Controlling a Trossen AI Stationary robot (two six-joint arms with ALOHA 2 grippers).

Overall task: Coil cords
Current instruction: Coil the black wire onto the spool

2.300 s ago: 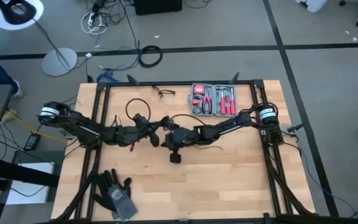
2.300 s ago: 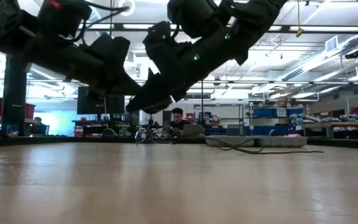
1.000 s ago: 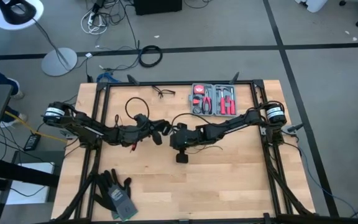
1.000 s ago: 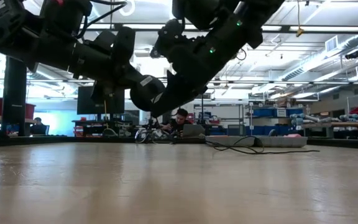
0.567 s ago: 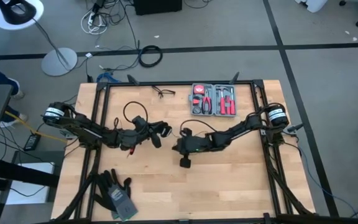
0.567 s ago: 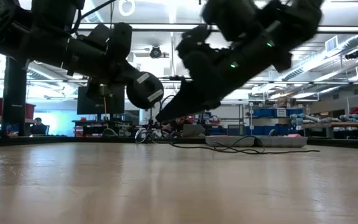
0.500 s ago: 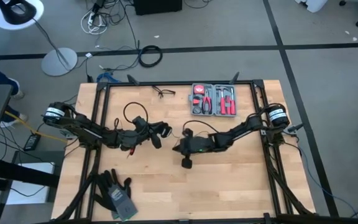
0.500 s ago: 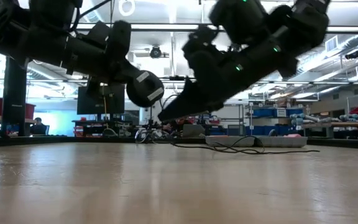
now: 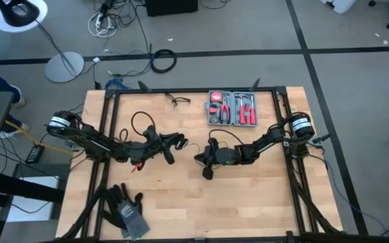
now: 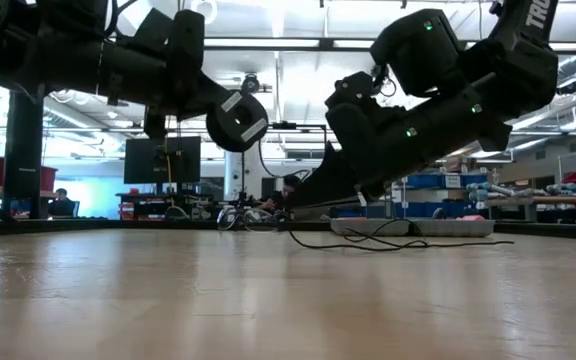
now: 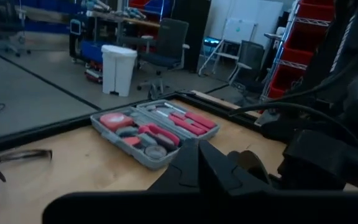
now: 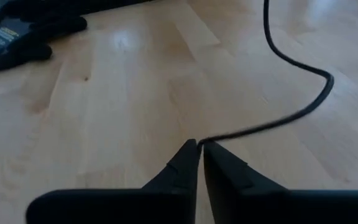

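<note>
The cord (image 9: pixel 139 120) is a very thin black cable. A short loop of it leads off my left gripper (image 9: pixel 178 142), which is shut at mid-table. My right gripper (image 9: pixel 197 158) is a little to its right, low over the wood and slanting down. In the right wrist view it (image 12: pixel 199 144) is shut on the cord (image 12: pixel 303 109), which runs from the fingertips across the table. In the low view a slack stretch of cord (image 10: pixel 398 243) lies on the tabletop. My left gripper is shut with the cord leading off its fingertips (image 9: pixel 182 141) in the high view. Its own wrist view shows no cord between the fingers (image 11: pixel 188 163), so the part held cannot be told. My right gripper pinches the cord (image 12: pixel 211 140) at the very tips of its two fingers. The fingers slant down toward the table and lie roughly across the cord. From there the cord lies slack on the wood.
A grey case of red-handled tools (image 9: pixel 231 108) sits at the far side, and a small glasses-like wire item (image 9: pixel 176 100) lies left of it. Black gloves (image 9: pixel 123 208) are at the near left corner. Black frame rails (image 9: pixel 108 135) border the table.
My right gripper has drawn away from my left gripper toward the table's right edge. It has sunk close to the wood, tipping its fingers downward. The cord between the two grippers now hangs slack in the air.
</note>
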